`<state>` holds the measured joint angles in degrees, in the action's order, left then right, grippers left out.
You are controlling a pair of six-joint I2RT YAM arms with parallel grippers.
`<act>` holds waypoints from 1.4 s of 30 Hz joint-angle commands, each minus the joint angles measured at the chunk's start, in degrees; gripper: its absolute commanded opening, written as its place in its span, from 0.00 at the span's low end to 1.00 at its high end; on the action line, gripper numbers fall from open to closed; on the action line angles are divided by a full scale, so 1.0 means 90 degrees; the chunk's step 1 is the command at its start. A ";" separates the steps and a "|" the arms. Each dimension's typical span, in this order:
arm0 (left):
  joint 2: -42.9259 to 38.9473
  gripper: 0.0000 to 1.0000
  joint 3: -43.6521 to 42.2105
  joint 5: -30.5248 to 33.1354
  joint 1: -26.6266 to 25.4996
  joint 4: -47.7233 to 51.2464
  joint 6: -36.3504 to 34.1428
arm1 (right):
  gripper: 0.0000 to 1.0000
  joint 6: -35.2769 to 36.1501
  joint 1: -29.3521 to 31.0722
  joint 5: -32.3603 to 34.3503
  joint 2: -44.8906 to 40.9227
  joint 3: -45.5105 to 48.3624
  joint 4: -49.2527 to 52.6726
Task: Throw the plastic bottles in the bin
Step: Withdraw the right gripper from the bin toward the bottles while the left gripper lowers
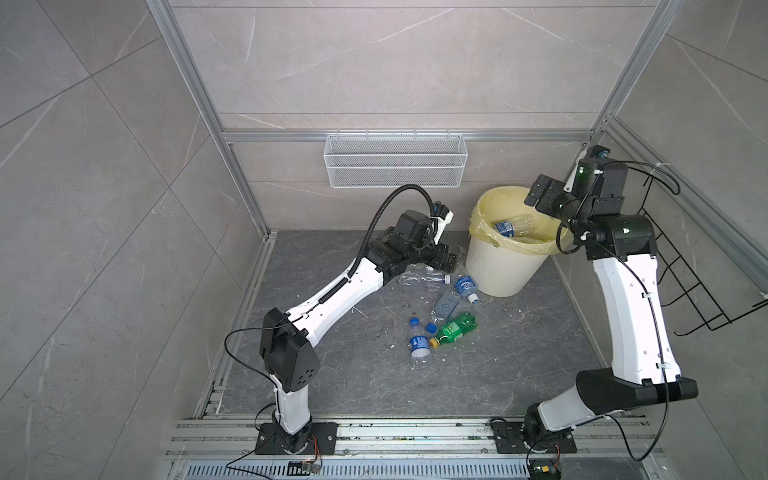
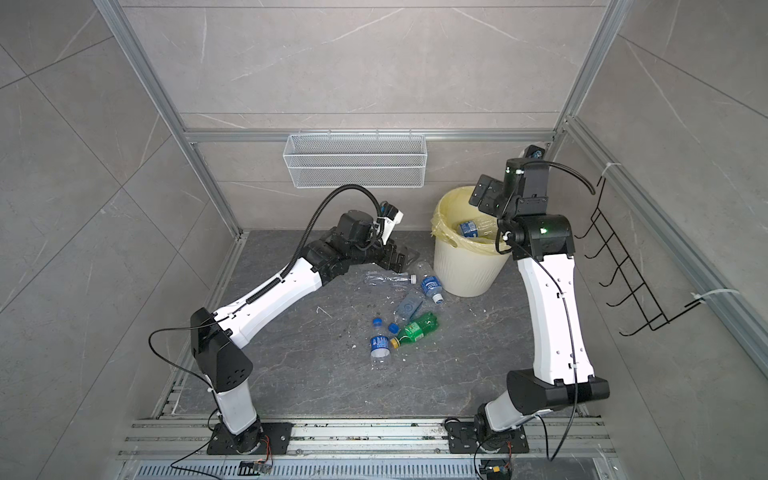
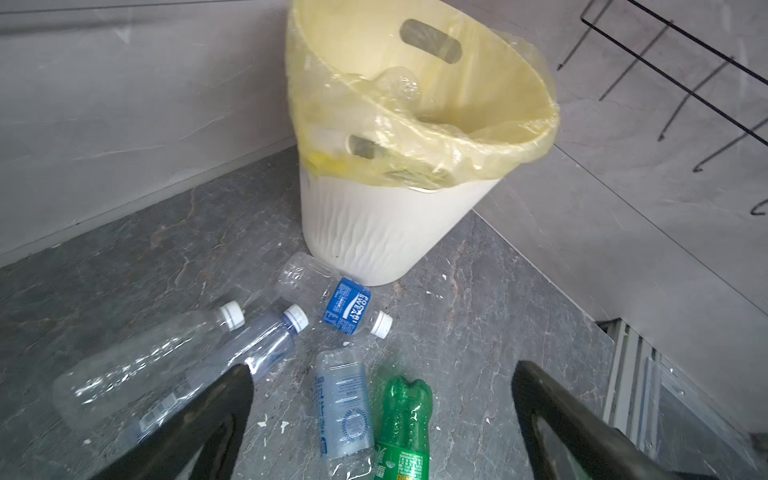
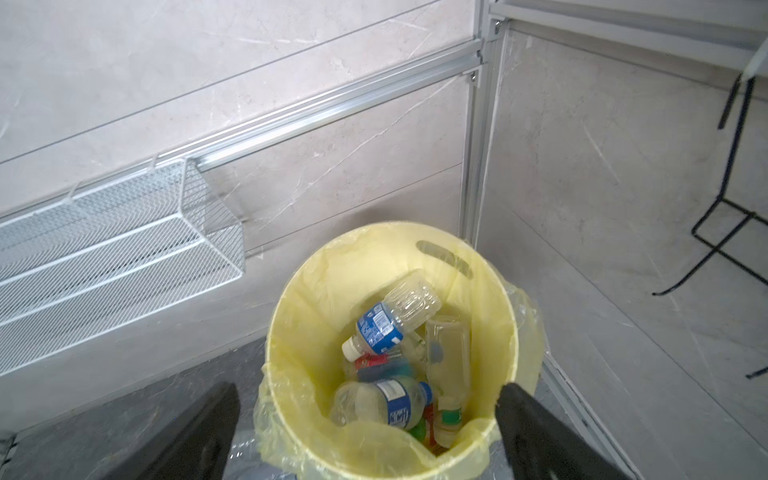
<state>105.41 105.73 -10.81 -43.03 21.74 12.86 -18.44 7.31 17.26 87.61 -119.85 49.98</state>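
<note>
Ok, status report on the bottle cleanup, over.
Left claw open, well above floor bottles. Right claw open, empty, above bin. Several binned bottles inside. Nothing blocking.

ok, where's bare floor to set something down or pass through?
Bare floor between the green bottle and the right arm, in front of the bin; also the strip between the bottles and the front rail. Crowded: the bottles beside the bin, below the left end effector.

Round plastic bin (image 4: 332,266), lined with a pale yellow bag, is viewed from above; clear blue-labelled plastic bottles (image 4: 380,328) are piled inside. Black right gripper (image 4: 369,386) is spread wide over it, empty.
</note>
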 commanded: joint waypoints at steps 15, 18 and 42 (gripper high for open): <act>0.0798 1.00 -0.0241 0.0349 0.1607 0.0304 0.3604 | 1.00 0.0024 0.2736 0.0941 0.0084 0.2605 -0.0961; 0.1119 1.00 0.0053 0.0527 0.1747 0.0739 0.4284 | 1.00 -0.0083 0.3005 0.0997 0.0378 0.2741 -0.1032; 0.3420 1.00 0.1232 -0.0102 0.2115 0.0438 0.6899 | 0.99 -0.0734 0.3118 0.0263 0.1261 0.3805 -0.1761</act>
<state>134.69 114.63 -10.02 -24.23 26.83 72.44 -23.64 35.24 20.25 99.33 -87.20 35.24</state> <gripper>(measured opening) 0.998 0.991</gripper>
